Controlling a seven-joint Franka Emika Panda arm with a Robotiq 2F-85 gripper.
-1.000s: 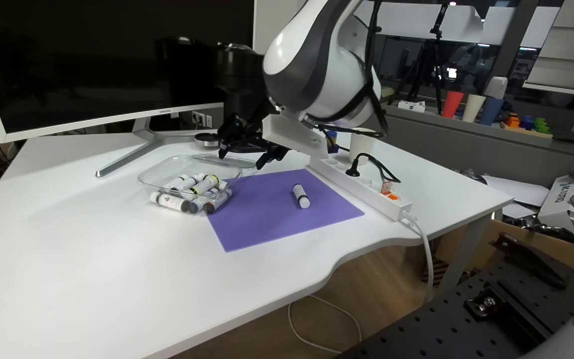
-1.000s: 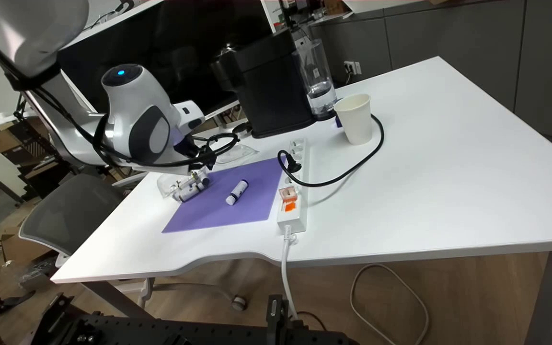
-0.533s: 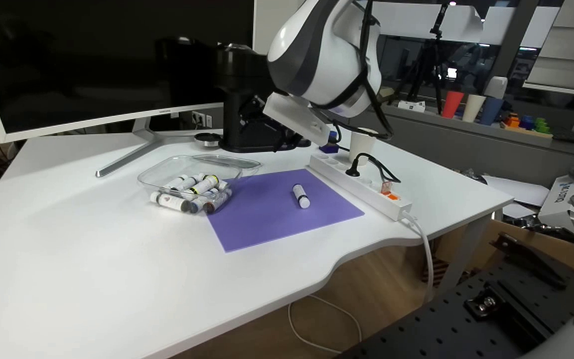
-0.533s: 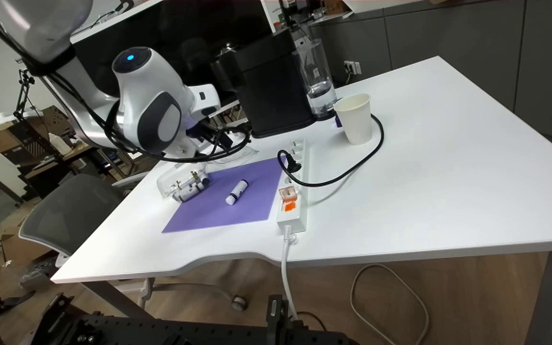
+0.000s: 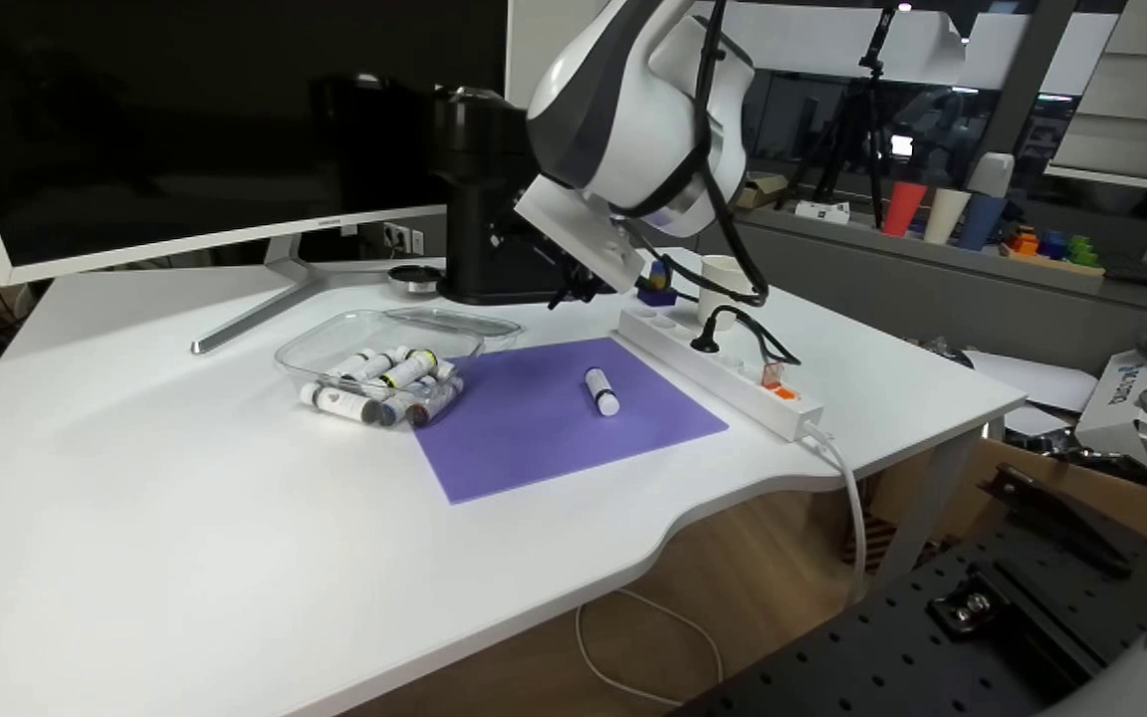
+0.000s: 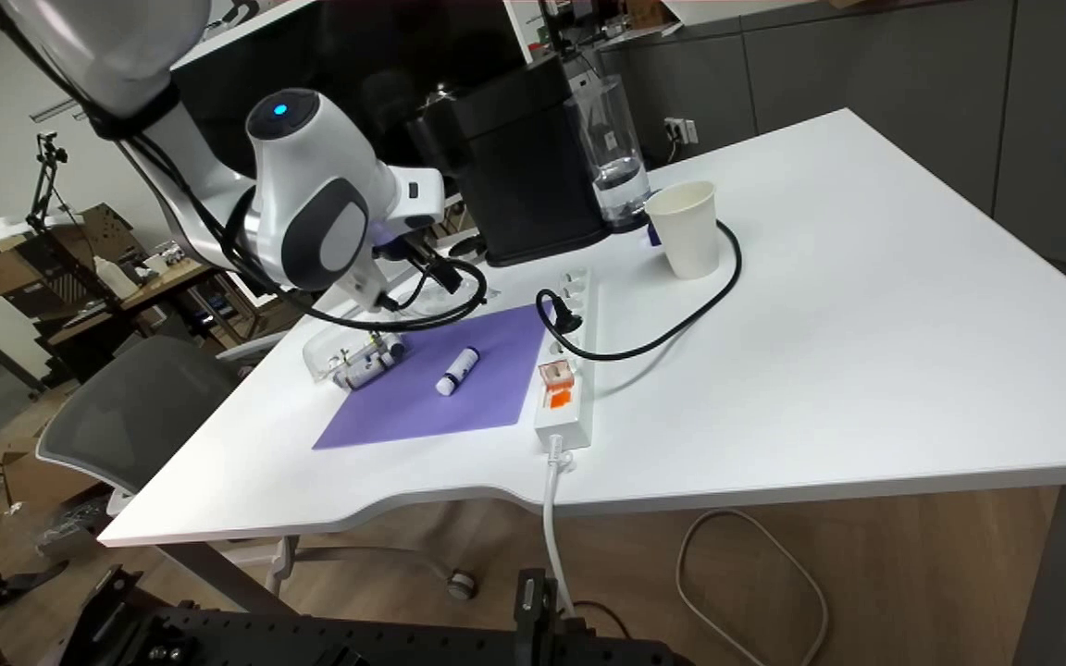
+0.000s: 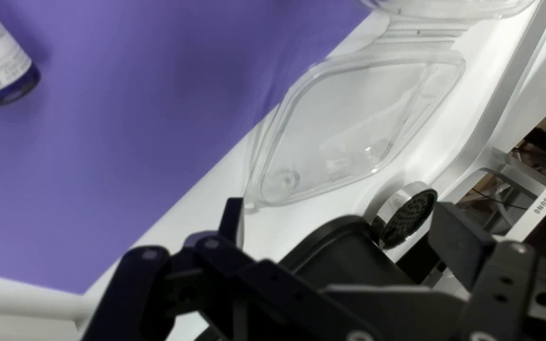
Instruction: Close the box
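White desk (image 5: pixel 185 498) with a dark monitor (image 5: pixel 205 129) behind, the clear box (image 5: pixel 344 339) standing unclosed at the left edge of a purple mat (image 5: pixel 534 428).
Small white bottles (image 5: pixel 343 402), some ringed in yellow or black, lie heaped in the box, visible through its glossy, colourless walls; I cannot tell whether its base overlaps the mat. Its lid (image 5: pixel 454 321), joined by a hinge strip (image 7: pixel 424 32) in the wrist view, is folded back behind and to the right. The gripper (image 7: pixel 345 227) hangs near the lid but apart from it, fingers (image 7: pixel 462 246) spread wide, a black machine (image 6: pixel 533 176) behind. A lone bottle (image 5: pixel 601 390) lies on its side on the mat; a white power strip (image 5: pixel 728 386) runs beside it. In an exterior view, a clear upright vessel (image 6: pixel 605 120) next to the machine holds some clear liquid (image 6: pixel 624 192), and right of it stands a white paper cup (image 6: pixel 686 236), its bottom hidden inside.
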